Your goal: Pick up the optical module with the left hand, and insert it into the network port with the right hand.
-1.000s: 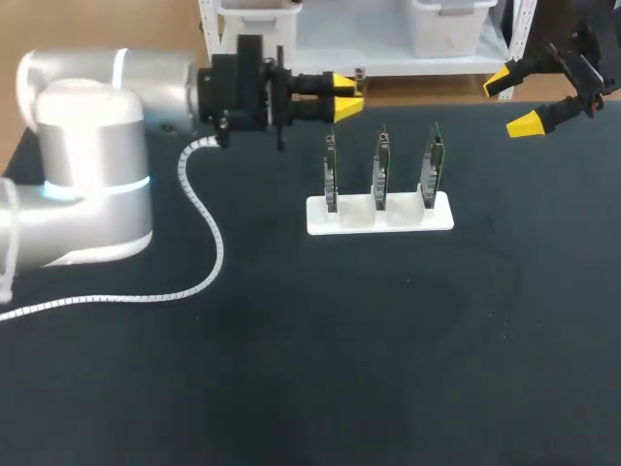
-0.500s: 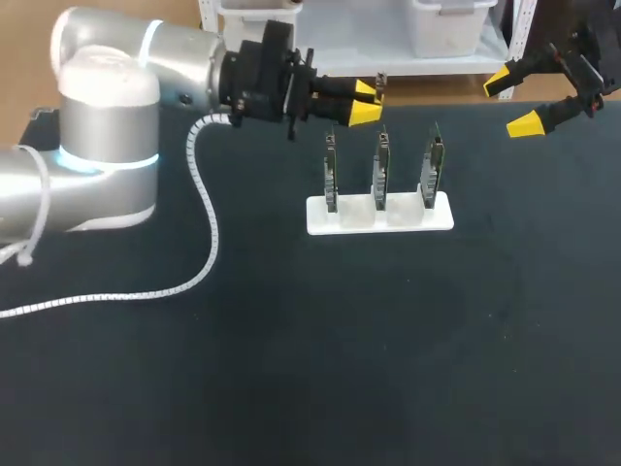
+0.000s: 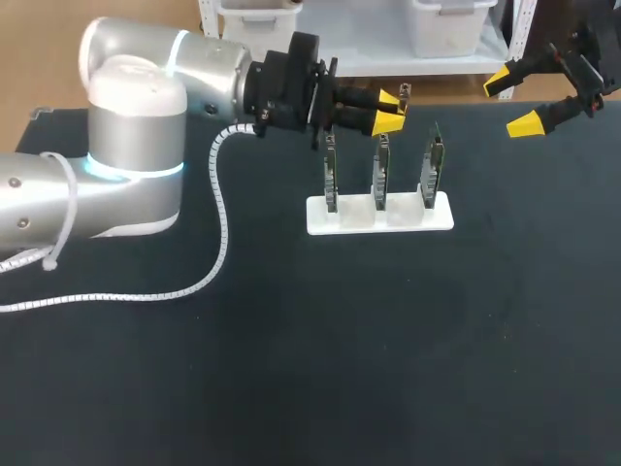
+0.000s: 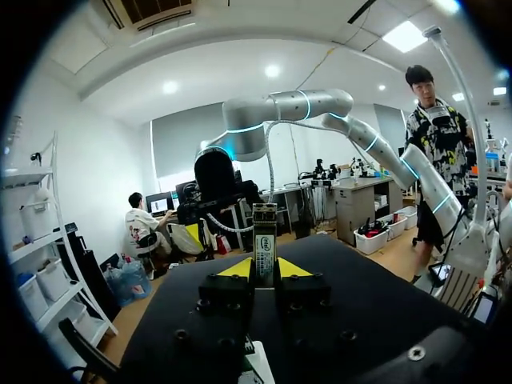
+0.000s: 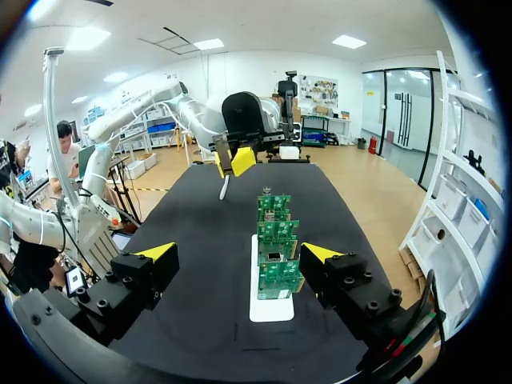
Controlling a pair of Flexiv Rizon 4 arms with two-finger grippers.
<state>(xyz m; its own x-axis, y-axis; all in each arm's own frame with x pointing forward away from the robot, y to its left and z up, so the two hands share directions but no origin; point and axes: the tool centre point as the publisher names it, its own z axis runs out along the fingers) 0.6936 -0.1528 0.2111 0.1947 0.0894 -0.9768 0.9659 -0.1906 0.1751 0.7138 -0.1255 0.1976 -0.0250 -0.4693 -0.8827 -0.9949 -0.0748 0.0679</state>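
- Centrally, a white stand (image 3: 378, 216) sits on the matte black tabletop (image 3: 310, 369), with three green circuit boards (image 3: 381, 167) upright in a row on it.
- At the stand's left, the left arm (image 3: 136, 165) comes in. Its jaws hover just behind the stand, near the board tops, clenched on the optical module (image 4: 264, 240), which juts out past the yellow tips.
- Well to the stand's right and behind it, the right jaws hang spread wide, grasping nothing.
- A white ribbed cable (image 3: 212, 243) hangs in a loop from the left arm, left of the stand.
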